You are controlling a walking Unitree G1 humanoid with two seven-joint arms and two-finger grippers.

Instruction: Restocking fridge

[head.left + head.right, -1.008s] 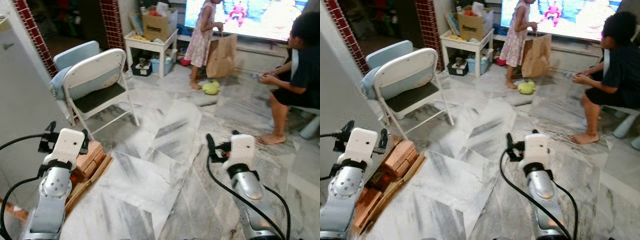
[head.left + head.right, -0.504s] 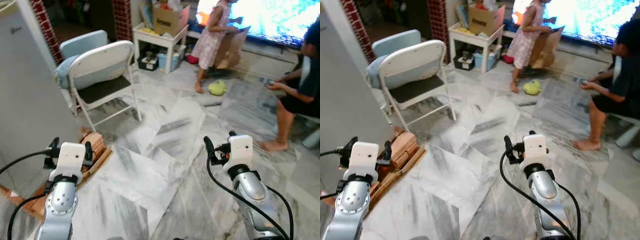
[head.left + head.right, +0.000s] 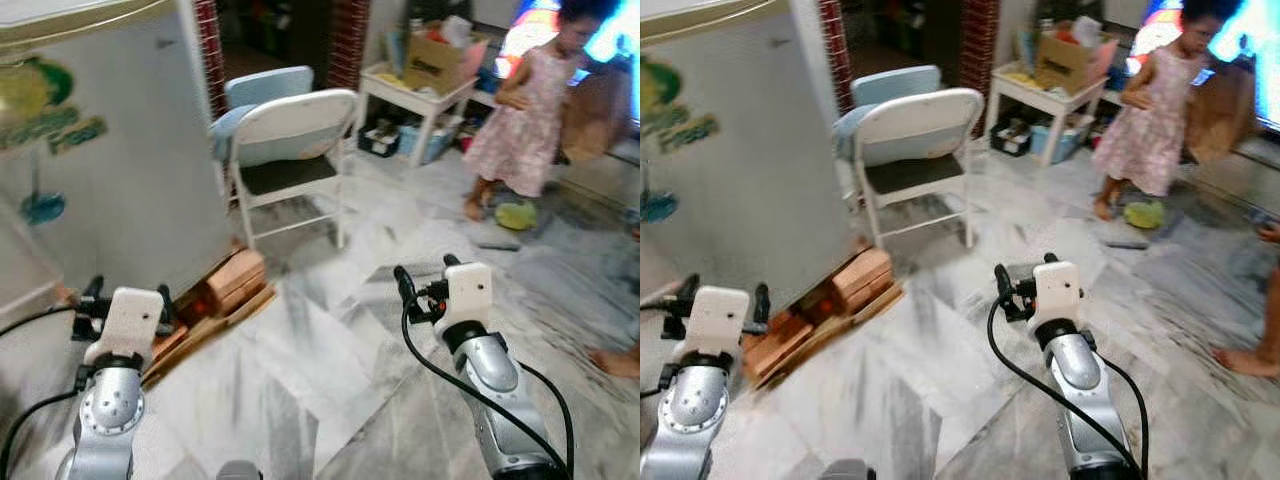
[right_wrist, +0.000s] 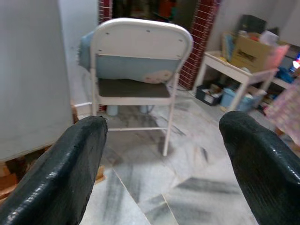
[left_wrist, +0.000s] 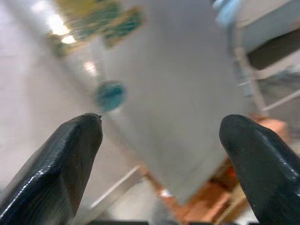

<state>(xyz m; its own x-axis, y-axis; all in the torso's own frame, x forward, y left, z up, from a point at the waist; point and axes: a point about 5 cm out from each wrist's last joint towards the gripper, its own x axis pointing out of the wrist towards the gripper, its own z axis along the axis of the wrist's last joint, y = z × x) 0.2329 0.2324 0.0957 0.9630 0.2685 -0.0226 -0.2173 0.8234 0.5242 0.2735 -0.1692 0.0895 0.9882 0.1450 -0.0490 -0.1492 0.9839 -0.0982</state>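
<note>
Fridge, tall and pale grey with green and blue stickers, stands at the far left on reddish-brown bricks and wooden boards, door shut. The left hand hovers near its lower side, black fingers spread wide and holding nothing. The right hand hangs over the grey marble floor, likewise wide open and empty, facing a white folding metal chair. Farther right, a person in a pink dress stands beside a white low tabletop carrying a cardboard box.
</note>
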